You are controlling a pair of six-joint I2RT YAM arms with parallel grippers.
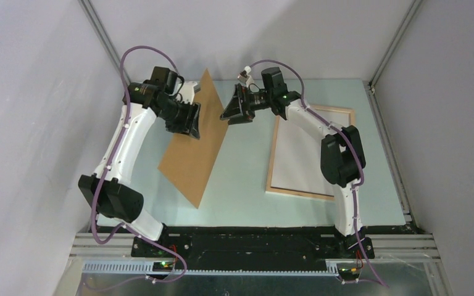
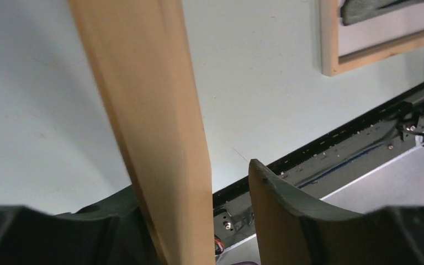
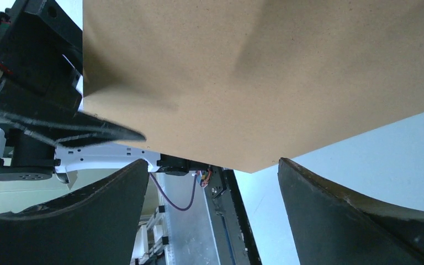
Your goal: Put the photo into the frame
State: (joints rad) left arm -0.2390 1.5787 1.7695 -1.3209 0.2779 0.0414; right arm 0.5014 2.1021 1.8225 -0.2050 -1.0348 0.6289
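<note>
One brown backing board [image 1: 200, 148] stands tilted mid-worktop [image 1: 241, 179], low corner toward the near edge, right between the two pincers. Left pincer [image 2: 192, 176]: spread, board edge between its fingers, gap on one side, no pinch. Right pincer [image 3: 212, 165]: spread wide at the board's other face, holding nothing. One frame [image 1: 299, 194] flat on the right, right arm crossing above it. One photo [image 1: 296, 154] inside the rails, pale side up.
</note>
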